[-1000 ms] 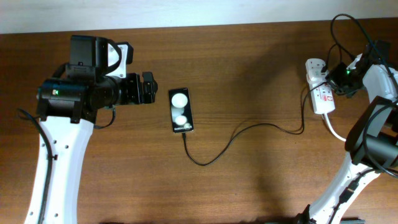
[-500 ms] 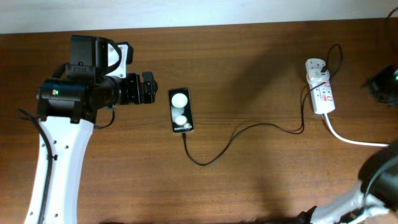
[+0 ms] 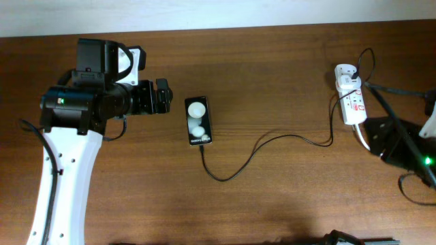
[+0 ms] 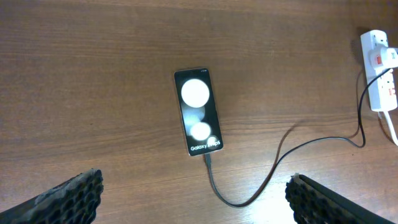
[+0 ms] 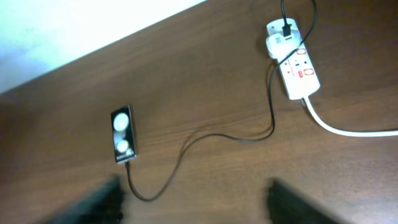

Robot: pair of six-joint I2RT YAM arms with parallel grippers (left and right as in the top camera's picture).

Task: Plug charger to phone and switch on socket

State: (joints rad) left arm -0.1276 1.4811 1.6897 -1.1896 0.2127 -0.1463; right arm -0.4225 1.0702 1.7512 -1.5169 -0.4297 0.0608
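Note:
The black phone lies flat at the table's middle left, two white round patches on its screen. The charger, a thin black cable, runs from the phone's lower end in a curve to the white adapter on the socket at the far right. In the left wrist view its tip meets the phone's bottom edge. My left gripper hovers open just left of the phone, holding nothing. My right gripper is blurred, its fingers wide apart and empty, well back from the socket.
A thick white cord leaves the socket toward the right edge. My right arm sits at the right edge just below the socket, with dark cables around it. A pale wall borders the table's far edge.
My right arm has pulled back from the socket toward the right edge and its jaws have opened. The left arm, phone and cable have not moved.

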